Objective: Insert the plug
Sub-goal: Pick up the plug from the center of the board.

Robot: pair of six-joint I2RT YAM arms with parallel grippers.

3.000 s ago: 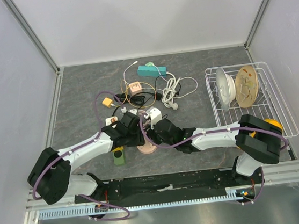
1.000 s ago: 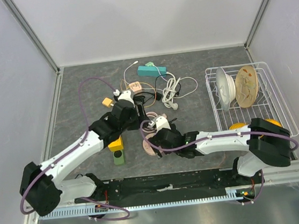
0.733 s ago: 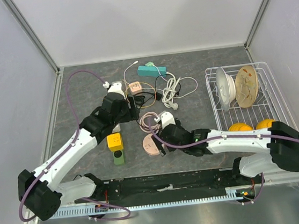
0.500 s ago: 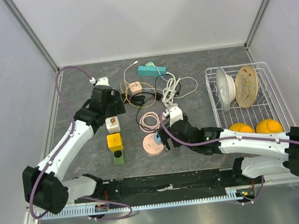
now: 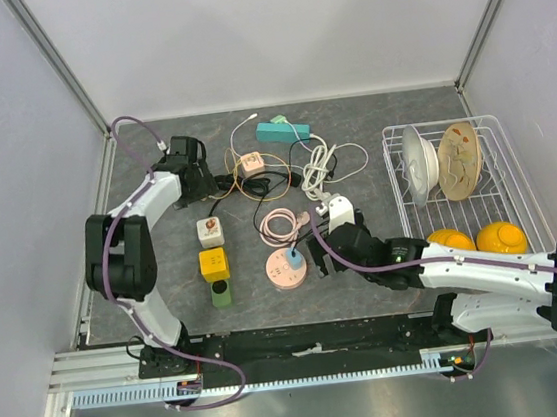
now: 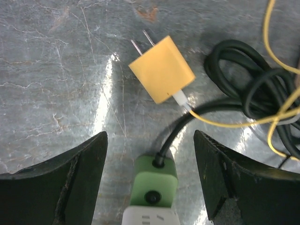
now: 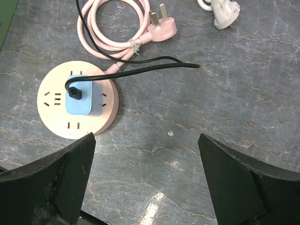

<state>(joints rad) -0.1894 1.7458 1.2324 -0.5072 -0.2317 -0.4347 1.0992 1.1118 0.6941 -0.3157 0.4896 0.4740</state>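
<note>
Where the blue plug [image 7: 78, 95] sits: in the round pink socket [image 7: 50, 110], at the near middle of the table. Its body lies flat on the socket face and no prongs show.
Black cable [image 7: 140, 60]: it leaves the far side of the plug and curves to the right over the table. Where it ends I cannot tell.
Task progress: I judge the insertion of the blue plug as done, because it looks fully seated. What is left, as far as I see, is the orange charger: it is still unplugged, and the left gripper is about to close on it.
Right gripper [image 7: 146, 137]: it hovers above the table just to the right of the socket. The fingers are spread wide and hold nothing.
Pink cord [image 7: 112, 40]: it is coiled just beyond the socket on the far side. Its own three-pin plug lies loose on the table.
Left gripper [image 6: 149, 136]: it is at the far left of the table, well apart from the socket. The fingers are wide with nothing gripped between them.
Orange charger [image 6: 161, 69]: it lies under the left gripper, prongs bare, beside a green adapter [image 6: 153, 180].
</note>
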